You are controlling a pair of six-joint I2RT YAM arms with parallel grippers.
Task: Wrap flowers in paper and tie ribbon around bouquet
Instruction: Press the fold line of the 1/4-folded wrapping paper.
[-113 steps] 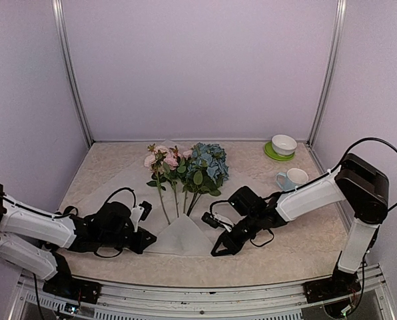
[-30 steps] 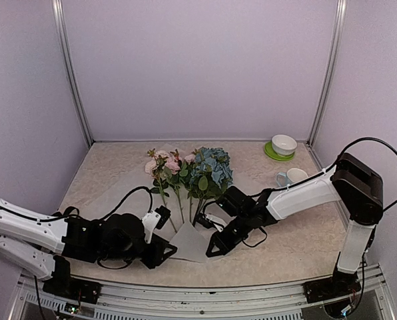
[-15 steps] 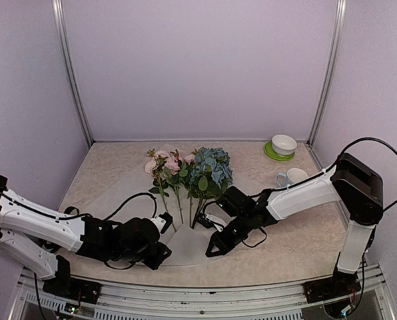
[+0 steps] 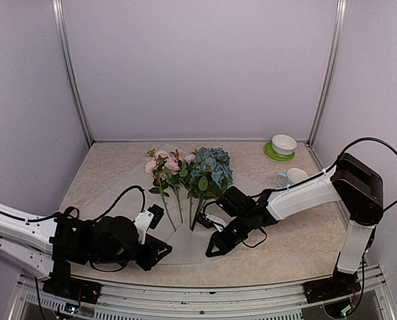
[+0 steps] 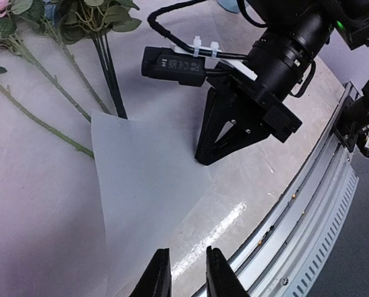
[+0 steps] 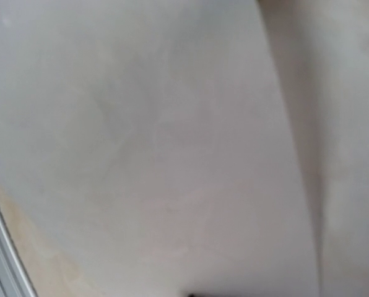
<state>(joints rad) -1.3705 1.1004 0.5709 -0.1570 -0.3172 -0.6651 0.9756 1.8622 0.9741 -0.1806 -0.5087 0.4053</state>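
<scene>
The flowers (image 4: 188, 175), pink roses and a blue hydrangea, lie on the frosted white paper (image 4: 128, 185) with their stems (image 5: 60, 93) pointing toward me. A corner of the paper is folded up into a flap (image 5: 147, 179) over the stem ends. My right gripper (image 4: 212, 252) is shut, and its tip (image 5: 204, 158) presses down at the flap's right edge. The right wrist view shows mostly paper (image 6: 141, 154). My left gripper (image 5: 187, 275) hovers low at the flap's near edge, jaws a narrow gap apart with nothing between them. The ribbon is out of view, and no wrapped bouquet shows.
A white bowl on a green saucer (image 4: 283, 145) and a pale blue mug (image 4: 292, 177) stand at the back right. The table's metal front rail (image 5: 308, 204) runs just beyond both grippers. Walls close in on the left, back and right.
My left arm moved slightly right and rose. Its jaws have widened. The right arm has stayed put on the paper.
</scene>
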